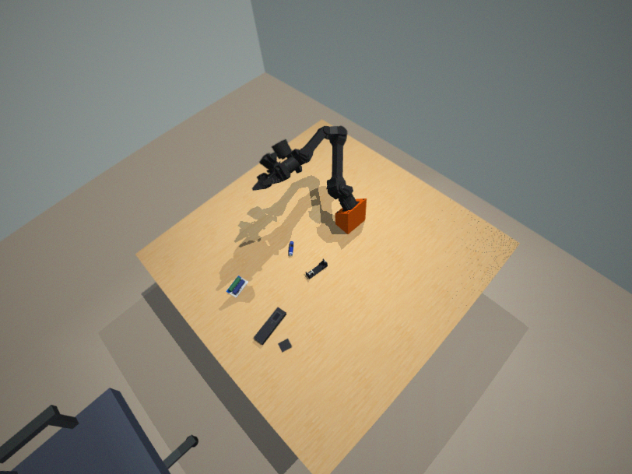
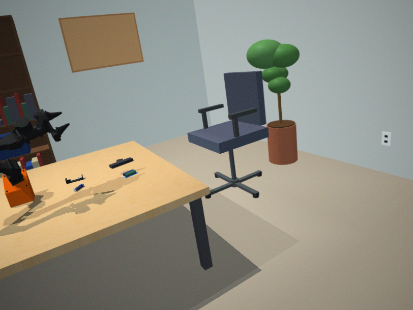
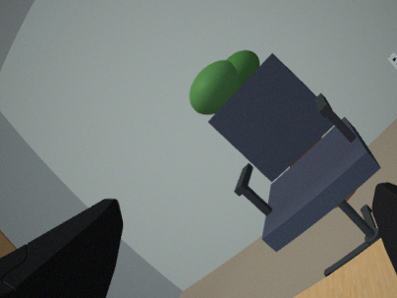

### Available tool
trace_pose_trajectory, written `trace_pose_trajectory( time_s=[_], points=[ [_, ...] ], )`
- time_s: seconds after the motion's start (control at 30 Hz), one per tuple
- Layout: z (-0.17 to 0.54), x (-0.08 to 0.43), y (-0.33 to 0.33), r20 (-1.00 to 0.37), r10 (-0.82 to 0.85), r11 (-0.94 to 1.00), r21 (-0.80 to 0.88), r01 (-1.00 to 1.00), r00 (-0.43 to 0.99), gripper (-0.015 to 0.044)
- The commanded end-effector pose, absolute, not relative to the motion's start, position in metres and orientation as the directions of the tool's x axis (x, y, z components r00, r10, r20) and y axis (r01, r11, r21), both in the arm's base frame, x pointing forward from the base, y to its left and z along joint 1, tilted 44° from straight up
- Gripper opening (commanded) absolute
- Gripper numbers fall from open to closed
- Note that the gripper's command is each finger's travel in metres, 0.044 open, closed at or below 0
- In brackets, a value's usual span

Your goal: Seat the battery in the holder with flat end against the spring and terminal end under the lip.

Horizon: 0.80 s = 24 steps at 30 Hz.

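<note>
Gripper: the 1 arm's gripper is spread nearly full, nothing in its grasp, raised well above the table.
Way to battery: the blue battery lies below the gripper, toward the lower right in the top view.
Battery axis: flat on the table, running nearly up-down in the top view, pale end lower; terminal end unclear.
Holder: the black holder is near the battery, apart, slanting lower left to upper right; some turning seems needed.
</note>
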<state>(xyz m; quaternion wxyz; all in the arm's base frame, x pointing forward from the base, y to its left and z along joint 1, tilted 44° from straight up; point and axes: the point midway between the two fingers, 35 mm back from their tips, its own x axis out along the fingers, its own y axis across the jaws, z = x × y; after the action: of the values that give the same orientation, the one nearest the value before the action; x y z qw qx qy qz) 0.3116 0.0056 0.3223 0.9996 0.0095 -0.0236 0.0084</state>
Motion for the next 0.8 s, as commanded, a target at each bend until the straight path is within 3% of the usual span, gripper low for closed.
trace_pose_trajectory(
  time_s=[0.0, 0.2, 0.27, 0.5, 0.77],
  points=[
    [0.320, 0.313, 0.004, 0.036, 0.010, 0.999, 0.035, -0.011, 0.999, 0.0374],
    [0.239, 0.347, -0.037, -0.318, -0.206, 0.827, 0.450, 0.339, 0.925, 0.0221],
    [0.211, 0.351, -0.052, -0.426, -0.275, 0.702, 0.524, 0.483, 0.862, 0.0221],
    [0.151, 0.347, -0.086, -0.627, -0.424, 0.315, 0.575, 0.755, 0.654, 0.0221],
    [0.097, 0.326, -0.120, -0.750, -0.553, -0.140, 0.514, 0.847, 0.364, 0.0221]
  ],
)
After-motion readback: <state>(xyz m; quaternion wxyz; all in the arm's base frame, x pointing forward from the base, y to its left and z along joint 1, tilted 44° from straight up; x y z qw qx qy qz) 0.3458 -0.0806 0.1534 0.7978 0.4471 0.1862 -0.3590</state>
